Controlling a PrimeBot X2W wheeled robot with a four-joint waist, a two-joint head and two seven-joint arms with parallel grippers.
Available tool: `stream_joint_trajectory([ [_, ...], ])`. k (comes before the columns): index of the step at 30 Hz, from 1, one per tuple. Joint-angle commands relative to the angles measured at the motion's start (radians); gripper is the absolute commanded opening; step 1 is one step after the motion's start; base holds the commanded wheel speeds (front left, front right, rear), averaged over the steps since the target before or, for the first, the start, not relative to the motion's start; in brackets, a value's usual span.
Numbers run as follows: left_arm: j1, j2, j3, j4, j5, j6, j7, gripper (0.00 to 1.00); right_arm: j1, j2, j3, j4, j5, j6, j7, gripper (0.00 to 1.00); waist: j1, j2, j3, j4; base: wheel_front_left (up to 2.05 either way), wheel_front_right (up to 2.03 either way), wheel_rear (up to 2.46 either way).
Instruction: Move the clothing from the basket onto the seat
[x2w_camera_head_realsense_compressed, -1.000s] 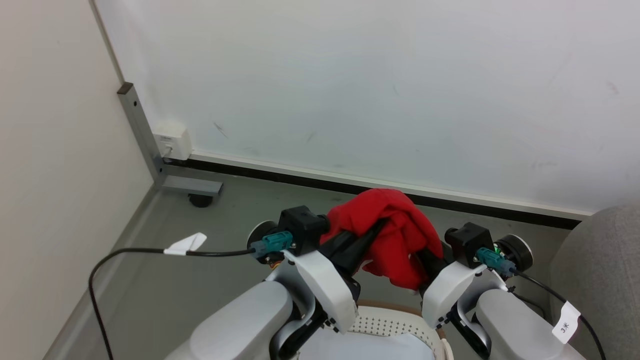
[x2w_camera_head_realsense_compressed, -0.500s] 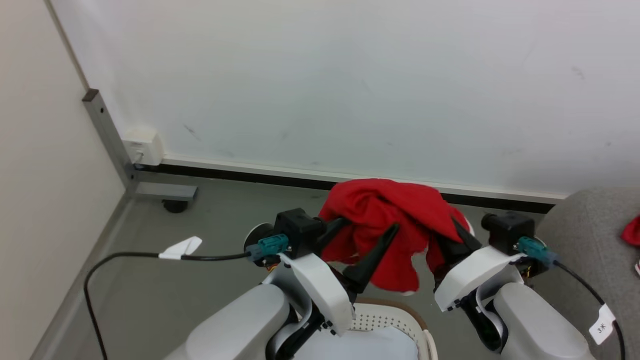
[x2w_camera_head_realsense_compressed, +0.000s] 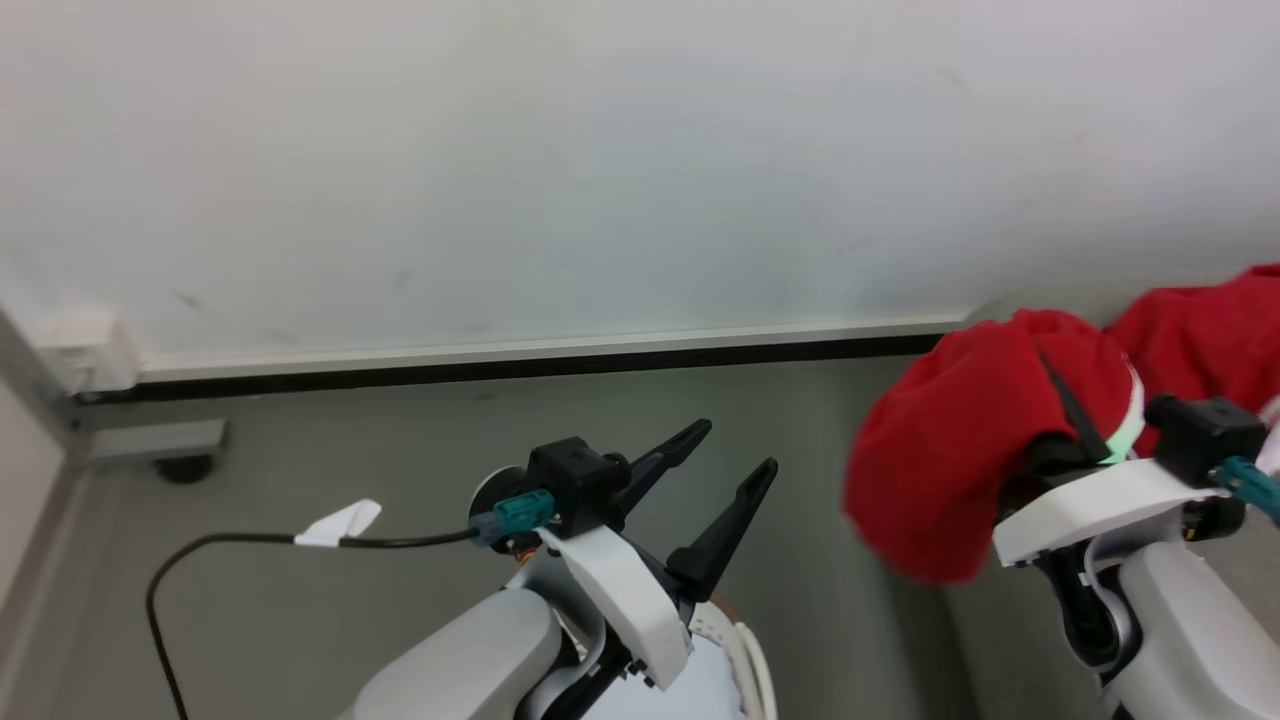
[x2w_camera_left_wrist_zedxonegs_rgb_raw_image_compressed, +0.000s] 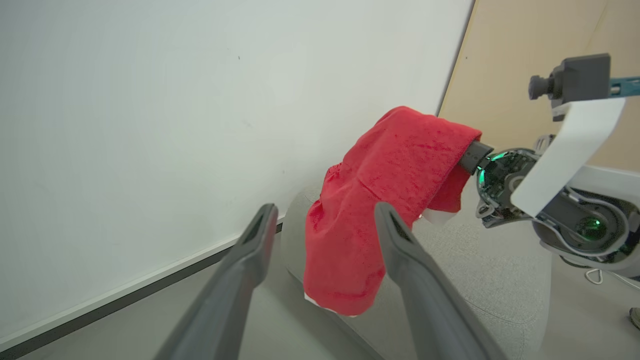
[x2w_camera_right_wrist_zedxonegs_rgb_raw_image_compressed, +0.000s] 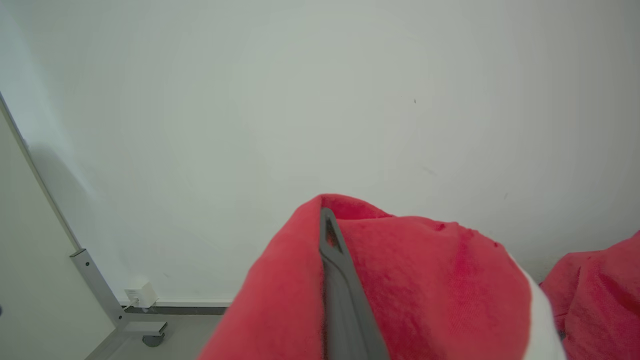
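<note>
Your left tool (x2w_camera_head_realsense_compressed: 738, 445) stands with its two dark fingers spread wide and nothing between them, raised over the grey floor (x2w_camera_head_realsense_compressed: 400, 470). Your right tool (x2w_camera_right_wrist_zedxonegs_rgb_raw_image_compressed: 330, 235) is clamped closed on the clothing (x2w_camera_head_realsense_compressed: 950, 450). The cloth drapes over both sides of it, so one dark finger edge shows through the fold.

Around you are a white wall (x2w_camera_head_realsense_compressed: 600, 150) with a black skirting strip at its foot, a grey metal frame leg on a castor (x2w_camera_head_realsense_compressed: 150, 445) at the far left, a small white socket box (x2w_camera_head_realsense_compressed: 90, 350) above it, and a black cable with a white tag (x2w_camera_head_realsense_compressed: 340, 518) running to the left wrist. Bare floor lies between the two tools.

The clothing is bright red and soft, bunched into a hanging lump, with a white panel showing beside the right wrist. It hangs in the air at the rounded corner of the seat (x2w_camera_left_wrist_zedxonegs_rgb_raw_image_compressed: 500, 290). In the left wrist view its lower hem dangles in front of the light-grey upholstery — you cannot tell whether it touches. A second red piece (x2w_camera_head_realsense_compressed: 1200, 320) lies farther right, against the seat's fabric.

The basket (x2w_camera_head_realsense_compressed: 748, 655) sits low under the left arm — a slice of white perforated wall and rim shows, with a pale bluish-white pad (x2w_camera_head_realsense_compressed: 700, 690) inside it.
</note>
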Motion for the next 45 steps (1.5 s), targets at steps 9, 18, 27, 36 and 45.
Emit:
stream_joint_trajectory([
  [9,0.023,0.012,0.017,-0.031,0.030,-0.005,-0.034,1.00,0.089,-0.054,-0.115,-0.121,-0.017,-0.002,-0.003,0.00,-0.0001,0.0000,0.032,-0.182,0.00,0.00,0.00],
  [18,0.048,0.004,0.054,-0.035,0.072,-0.017,-0.041,1.00,0.214,-0.044,-0.195,-0.260,-0.047,-0.002,0.004,0.00,-0.0001,0.0000,0.034,-0.252,0.00,0.00,0.00],
  [27,0.064,-0.015,0.076,-0.026,0.105,-0.035,-0.042,1.00,0.246,-0.015,-0.240,-0.332,-0.073,-0.002,0.046,0.00,-0.0001,0.0000,0.037,-0.262,0.00,0.00,0.00],
  [36,0.051,-0.008,0.075,-0.049,0.133,-0.059,-0.042,1.00,0.168,-0.052,-0.343,-0.387,-0.116,-0.002,0.096,0.00,-0.0001,0.0000,0.102,-0.231,0.00,0.00,0.00],
  [45,0.013,0.073,0.076,-0.118,0.136,-0.072,-0.017,1.00,0.043,-0.114,-0.565,-0.444,-0.157,-0.002,0.184,0.00,-0.0001,0.0000,0.273,-0.195,0.00,0.00,0.00],
])
